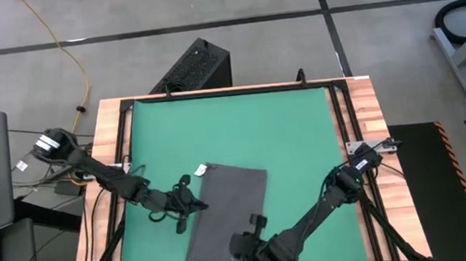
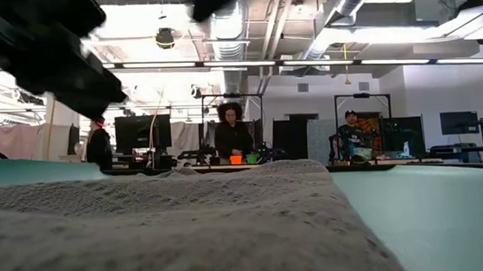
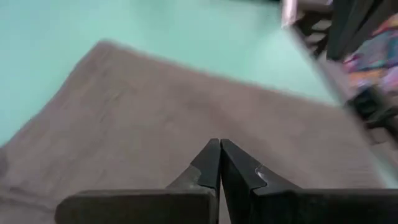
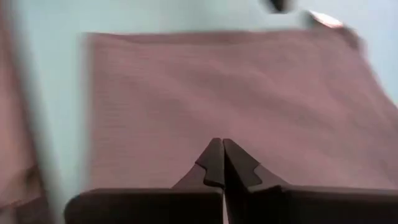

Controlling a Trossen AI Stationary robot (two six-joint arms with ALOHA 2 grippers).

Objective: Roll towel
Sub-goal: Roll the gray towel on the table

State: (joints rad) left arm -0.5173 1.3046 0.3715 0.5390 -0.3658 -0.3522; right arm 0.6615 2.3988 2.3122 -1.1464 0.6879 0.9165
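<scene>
**A:** Where's your towel (image 1: 228,214) right now?

**B:** You've got it lying flat on the green mat (image 1: 233,130), toward the near half of the desk (image 1: 364,102), turned a little askew so its long sides run slantwise. Its small white tag (image 1: 201,170) sits at the far corner, on the left arm's side. From the low view the cloth fills the whole foreground, with a soft ridge across it.

**A:** And my left pincer (image 1: 195,205)?

**B:** It sits at the towel's left edge, about halfway along. In its wrist view your two dark fingers (image 3: 208,163) are pressed together tip to tip, over the grey cloth. I can't tell whether any fabric is pinched between them; nothing shows bunched at the tips.

**A:** The right one?

**B:** Your right pincer (image 1: 255,234) is at the near end of the towel, over the cloth close to its near right corner. Its wrist view shows the fingers (image 4: 214,158) closed against each other as well, with the towel spread out ahead of them and the mat beyond. Again, I can't say that cloth is caught in the tips.

**A:** Anything else you see around the desk?

**B:** A black box (image 1: 194,66) stands on the floor beyond the far edge. In the low view you can see people (image 2: 231,132) at workbenches far back in the room
</scene>
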